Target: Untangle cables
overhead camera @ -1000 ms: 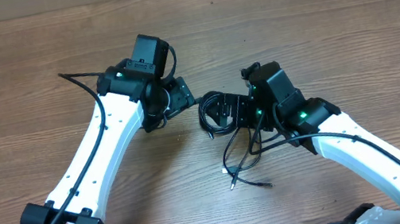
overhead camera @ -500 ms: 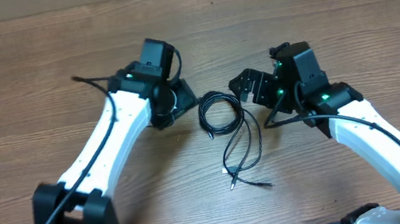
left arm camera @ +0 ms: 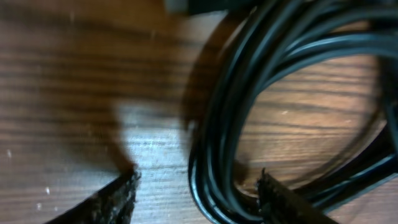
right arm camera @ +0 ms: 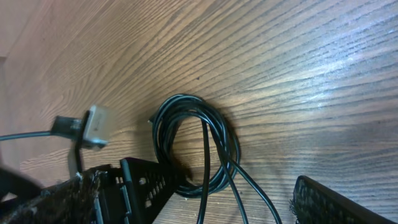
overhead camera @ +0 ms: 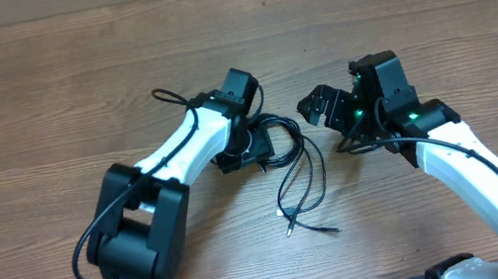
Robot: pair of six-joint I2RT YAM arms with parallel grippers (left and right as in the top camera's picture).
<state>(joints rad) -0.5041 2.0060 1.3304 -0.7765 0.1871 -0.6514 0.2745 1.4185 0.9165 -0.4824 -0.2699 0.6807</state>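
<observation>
The cables (overhead camera: pixel 278 145) are thin black cords: a small coil at mid-table with loose strands (overhead camera: pixel 299 192) trailing toward the front, ending in small plugs. My left gripper (overhead camera: pixel 253 151) is down at the coil's left side. In the left wrist view its jaws (left arm camera: pixel 199 194) stand open astride the coil's bundled strands (left arm camera: pixel 214 168), which lie close to the right fingertip (left arm camera: pixel 280 199) with bare wood toward the left one. My right gripper (overhead camera: pixel 317 109) hovers open to the right of the coil, apart from it. From its wrist the coil (right arm camera: pixel 186 137) lies ahead between the fingers.
Bare wooden tabletop (overhead camera: pixel 43 102) surrounds the cables. The left arm's white link (overhead camera: pixel 176 151) slants in from the front left, and its own thick wire (overhead camera: pixel 167 97) loops behind the wrist. The left gripper's black body (right arm camera: pixel 146 183) sits low left in the right wrist view.
My left gripper swung right and came down over the coil's left side, its jaws narrower than before. My right gripper drew back right off the coil, leaving it on the table.
</observation>
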